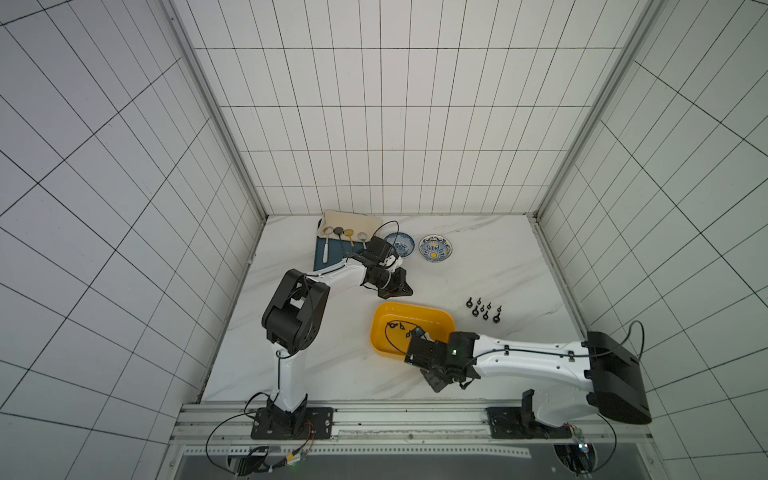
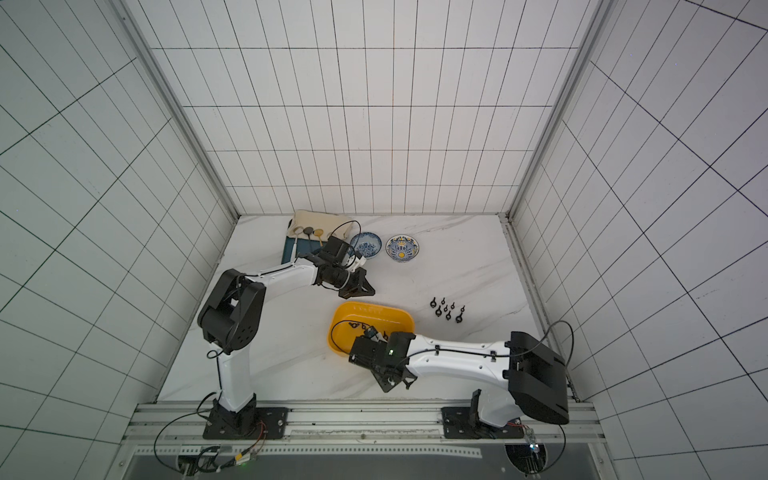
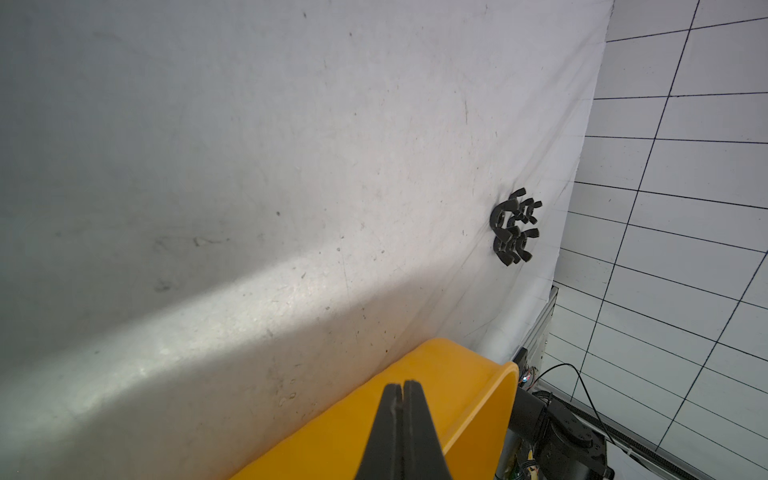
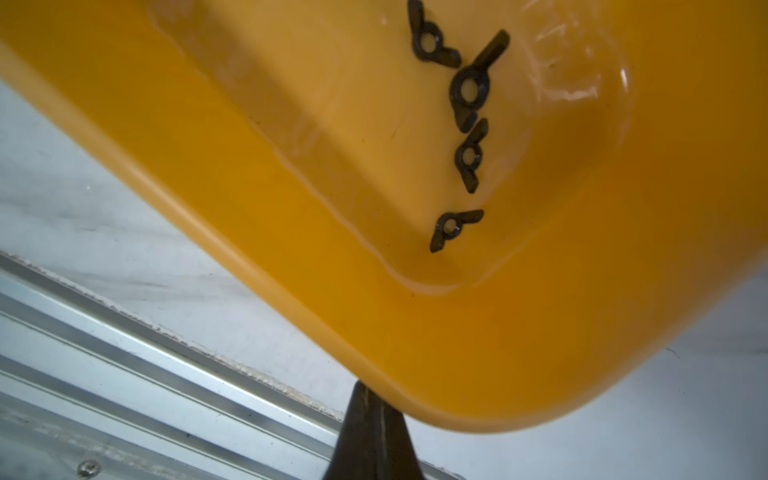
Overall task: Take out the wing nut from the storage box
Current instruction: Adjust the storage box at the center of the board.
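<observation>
The yellow storage box (image 1: 415, 308) (image 2: 376, 309) lies near the table's front centre. Several black wing nuts (image 4: 471, 88) lie on its floor, and in a top view they show as small dark shapes (image 1: 393, 324). My right gripper (image 1: 435, 385) (image 4: 368, 392) is shut with nothing in it. It sits just outside the box's near corner, and the rim (image 4: 415, 399) hides its tip. My left gripper (image 1: 409, 293) (image 3: 402, 384) is shut and empty. It hovers just beyond the box's far rim (image 3: 457, 374).
A cluster of several wing nuts (image 1: 484, 311) (image 3: 515, 226) lies on the table to the right of the box. At the back stand two patterned blue bowls (image 1: 400, 244) (image 1: 435, 248), a dark-blue tray with spoons (image 1: 322, 255) and a beige cloth (image 1: 353, 219). An aluminium rail (image 1: 374, 411) runs along the front edge.
</observation>
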{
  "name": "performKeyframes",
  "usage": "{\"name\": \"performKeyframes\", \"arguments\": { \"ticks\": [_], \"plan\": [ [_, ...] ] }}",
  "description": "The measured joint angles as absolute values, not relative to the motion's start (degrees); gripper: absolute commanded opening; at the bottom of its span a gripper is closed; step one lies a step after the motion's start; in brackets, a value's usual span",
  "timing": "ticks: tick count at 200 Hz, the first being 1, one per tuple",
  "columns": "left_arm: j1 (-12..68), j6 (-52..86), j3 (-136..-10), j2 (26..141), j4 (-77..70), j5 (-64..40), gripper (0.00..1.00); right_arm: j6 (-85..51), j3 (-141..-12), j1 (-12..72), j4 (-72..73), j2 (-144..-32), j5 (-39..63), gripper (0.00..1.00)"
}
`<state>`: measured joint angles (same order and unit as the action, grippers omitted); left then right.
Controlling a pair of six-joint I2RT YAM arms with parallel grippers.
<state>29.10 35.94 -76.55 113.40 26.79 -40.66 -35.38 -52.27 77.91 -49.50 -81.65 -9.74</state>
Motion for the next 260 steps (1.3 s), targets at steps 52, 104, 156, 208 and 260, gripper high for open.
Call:
{"name": "performKeyframes", "arguments": {
  "ticks": [52,104,156,208,260],
  "plan": [
    [29.1,36.6,-74.0,113.2,26.3,-42.2,0.0,-36.8,-51.9,77.3,-54.4,-73.4,-9.7,0.01],
    [29.1,37.1,-69.3,109.8,25.8,-42.4,0.0,-34.5,-56.8,69.4,-56.7,-70.2,-11.5,0.16],
    [28.3,36.8,-64.2,105.1,28.1,-41.2,0.0,-30.0,-60.6,67.0,-52.3,-79.8,-10.8,0.28],
    [23.9,37.5,-58.7,100.5,28.8,-39.4,0.01,-27.2,-60.6,66.3,-43.5,-87.3,-8.0,0.36],
    [20.6,38.6,-57.6,90.9,30.1,-35.2,0.22,-24.0,-60.6,62.9,-37.5,-92.8,-5.4,0.35]
  ]
}}
